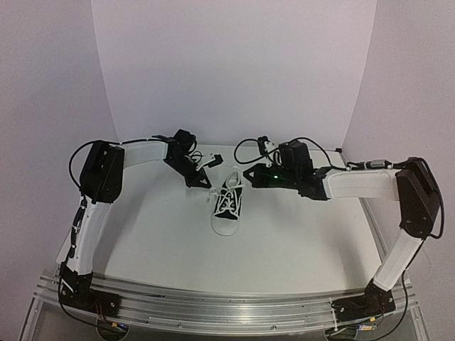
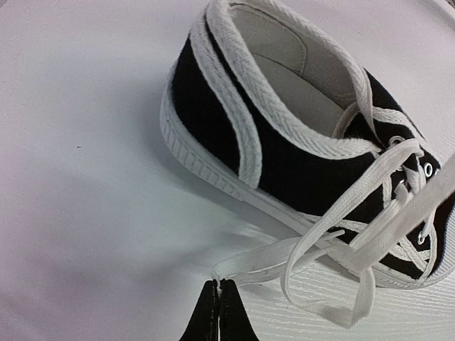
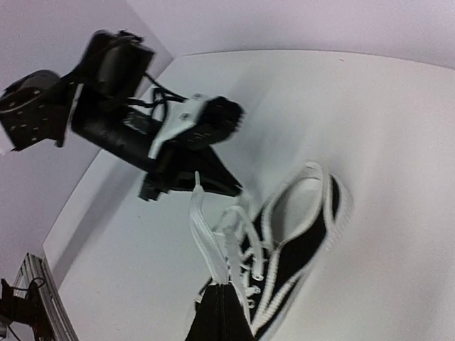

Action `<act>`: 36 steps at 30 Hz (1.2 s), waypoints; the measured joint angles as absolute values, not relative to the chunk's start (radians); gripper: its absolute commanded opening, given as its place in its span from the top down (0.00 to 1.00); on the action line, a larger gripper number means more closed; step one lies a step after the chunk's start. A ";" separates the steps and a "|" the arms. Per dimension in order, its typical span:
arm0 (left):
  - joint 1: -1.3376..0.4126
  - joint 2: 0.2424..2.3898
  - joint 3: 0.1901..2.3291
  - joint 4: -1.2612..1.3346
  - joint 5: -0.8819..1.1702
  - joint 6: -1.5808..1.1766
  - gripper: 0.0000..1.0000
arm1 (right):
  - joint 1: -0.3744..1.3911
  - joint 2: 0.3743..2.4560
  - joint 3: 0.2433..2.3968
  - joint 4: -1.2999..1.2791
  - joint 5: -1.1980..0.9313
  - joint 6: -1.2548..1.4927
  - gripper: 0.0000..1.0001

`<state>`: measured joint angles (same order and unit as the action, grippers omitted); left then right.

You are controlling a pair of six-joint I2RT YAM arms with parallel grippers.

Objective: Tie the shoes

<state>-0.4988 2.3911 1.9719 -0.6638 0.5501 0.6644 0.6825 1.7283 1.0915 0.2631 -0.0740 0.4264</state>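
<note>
Two closed grippers flank one small black sneaker (image 1: 227,204), which stands near the middle of the white table (image 1: 306,238) with its white toe cap toward the arm bases. In the overhead view the left gripper (image 2: 218,288) sits just left of the heel, angled down at the tabletop. Only its own wrist camera shows the fingers pressed together with a lace end (image 2: 238,264) nipped at their tips. The rest of that lace loops slack on the table beside the white sole. That camera also shows the heel, the white-trimmed collar and the upper eyelets, while the toe is cut off at the right edge. A blurred band of lace crosses the right side of that view and runs out of it.

Right of the shoe, the right gripper (image 3: 220,290) is clamped on a lace strand (image 3: 205,231), a grip too small to read from above. Its wrist view shows the flat white strand running from the shut fingers toward the left gripper's tip. Whether its far end touches that tip I cannot tell. The toe end of the shoe is hidden there behind the fingers.
</note>
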 measured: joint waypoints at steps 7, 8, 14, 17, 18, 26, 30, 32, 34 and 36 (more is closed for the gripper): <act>-0.499 2.344 1.965 -0.664 0.465 0.658 1.00 | 0.590 1.599 0.884 0.272 0.053 0.560 1.00; -0.498 2.337 1.965 -0.664 0.450 0.658 1.00 | 0.577 1.571 0.859 0.273 0.073 0.576 1.00; -0.487 2.304 1.917 -0.664 0.373 0.669 1.00 | 0.510 1.384 0.697 0.295 0.177 0.665 1.00; -0.471 2.301 1.877 -0.664 0.335 0.683 1.00 | 0.483 1.340 0.626 0.300 0.207 0.706 1.00; -0.463 2.300 1.865 -0.665 0.321 0.685 1.00 | 0.475 1.338 0.609 0.299 0.212 0.716 1.00; -0.390 2.278 1.838 -0.673 0.218 0.709 1.00 | 0.377 1.374 0.564 0.295 0.188 0.762 1.00; -0.356 2.253 1.838 -0.649 0.176 0.731 1.00 | 0.319 1.441 0.565 0.299 0.152 0.767 1.00; -0.342 2.250 1.838 -0.630 0.153 0.744 1.00 | 0.304 1.474 0.566 0.298 0.128 0.768 1.00; -0.332 2.250 1.838 -0.621 0.140 0.757 1.00 | 0.296 1.495 0.574 0.292 0.103 0.767 1.00; -0.322 2.250 1.838 -0.616 0.128 0.766 1.00 | 0.292 1.510 0.600 0.286 0.073 0.761 1.00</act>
